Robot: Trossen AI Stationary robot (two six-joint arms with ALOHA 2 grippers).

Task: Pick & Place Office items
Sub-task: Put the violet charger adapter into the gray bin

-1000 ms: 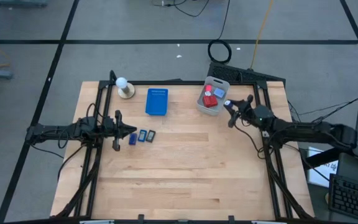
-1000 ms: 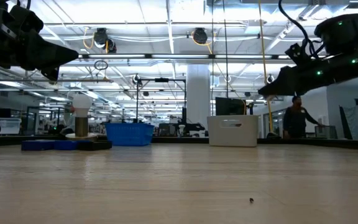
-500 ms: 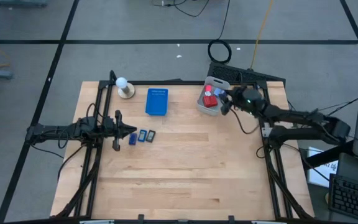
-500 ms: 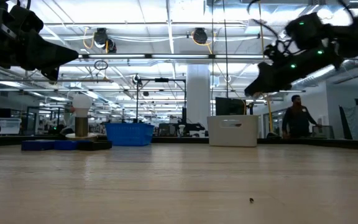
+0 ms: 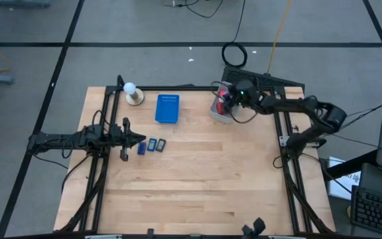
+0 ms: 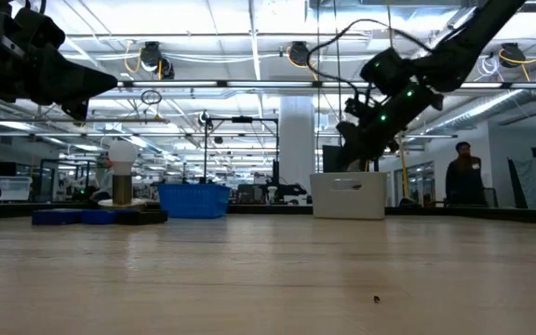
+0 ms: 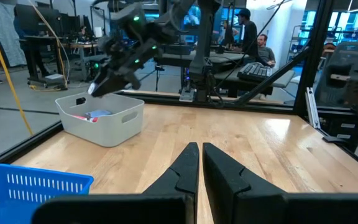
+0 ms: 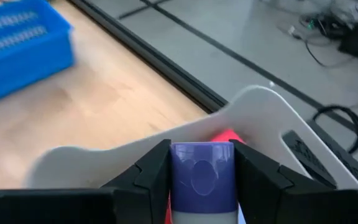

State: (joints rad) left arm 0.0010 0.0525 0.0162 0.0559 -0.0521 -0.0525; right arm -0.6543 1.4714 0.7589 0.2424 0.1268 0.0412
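My right gripper (image 5: pixel 230 100) hangs over a white bin (image 5: pixel 221 111) at the table's far right and is shut on a small blue and grey rectangle (image 8: pixel 202 175). The bin holds red blocks (image 5: pixel 223 106) and small coloured bits. The low view shows this gripper (image 6: pixel 355 141) above the bin (image 6: pixel 347 196). Three small dark-blue and grey rectangles (image 5: pixel 151 145) lie flat on the table at the left. My left gripper (image 5: pixel 140 139) is shut just left of them and held above the table (image 7: pixel 199 155). My right gripper pinches the blue and grey rectangle by its two opposite sides (image 8: pixel 179 177) between the two fingers (image 8: pixel 145 177). The fingers slant down from the table's right side. The rectangle is lifted clear, above the bin's rim.
A blue basket stands at the far middle. A white ball on a round base (image 5: pixel 133 94) stands to the basket's left. Bare wood fills the table's middle and near half. People show in the room beyond the table.
My right gripper has gone toward the table's left and far edge, from beside the bin's right side to over the bin, and has tipped downward. It stays shut on the rectangle. My left arm has kept still.
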